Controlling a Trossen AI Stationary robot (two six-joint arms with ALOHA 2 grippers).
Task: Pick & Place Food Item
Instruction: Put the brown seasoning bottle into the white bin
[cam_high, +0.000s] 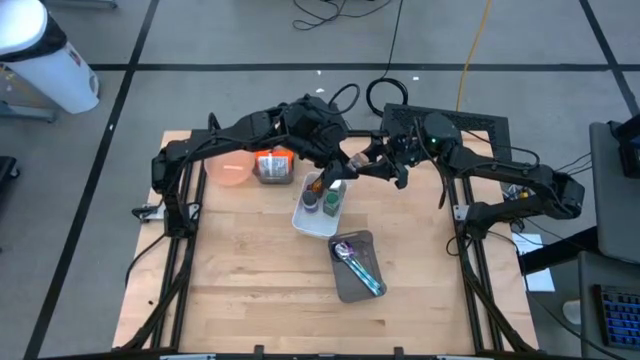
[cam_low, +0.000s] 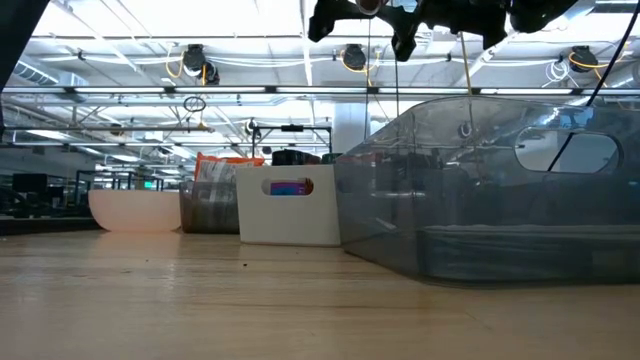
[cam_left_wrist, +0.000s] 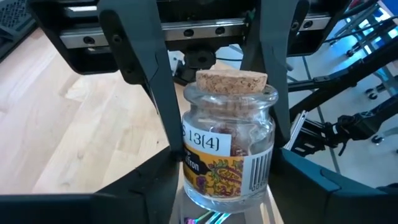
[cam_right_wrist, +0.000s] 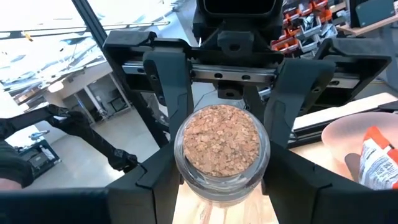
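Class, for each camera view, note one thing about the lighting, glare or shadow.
High view: even light, only soft shadows on the table. Low view: ceiling lamps shine from behind, and the clear bin carries reflections. Left wrist view: small highlights on the glass jar. Right wrist view: the room behind glares white on one side.

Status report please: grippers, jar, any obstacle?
Right gripper shut on corked jar. Left gripper at same jar, mid-air above white bin. Nothing in the way.
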